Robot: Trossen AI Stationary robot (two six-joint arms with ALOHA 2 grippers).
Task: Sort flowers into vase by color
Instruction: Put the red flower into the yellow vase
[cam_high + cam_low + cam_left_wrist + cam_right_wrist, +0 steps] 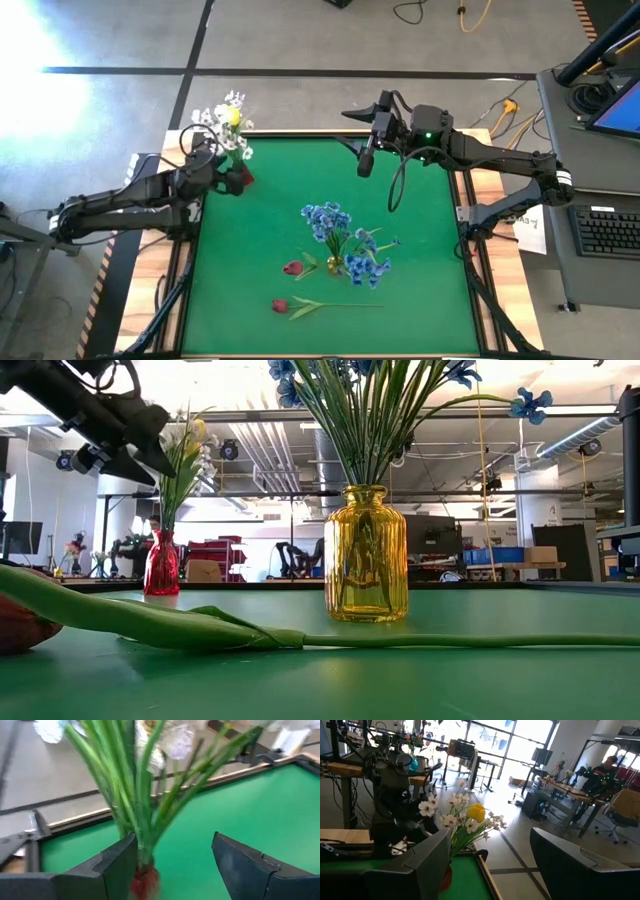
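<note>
Left gripper (172, 865), fingers spread and released, hovers at the red vase (243, 177) holding white sprays (215, 115) and a yellow tulip (232, 117); placement looks finished. Next: withdraw, fetch a red tulip (291, 268). Right gripper (366, 160) waits, open

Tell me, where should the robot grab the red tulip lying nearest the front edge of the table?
Probably mid-stem, coming straight down from above. The red tulip lies flat on the green table, its thin stem running sideways and clear of the yellow vase, so the fingers should straddle it crosswise.

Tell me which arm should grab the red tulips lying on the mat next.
Probably the right. Its gripper hangs open and empty. The left gripper is open too, but sits around the stems in the red vase.
</note>
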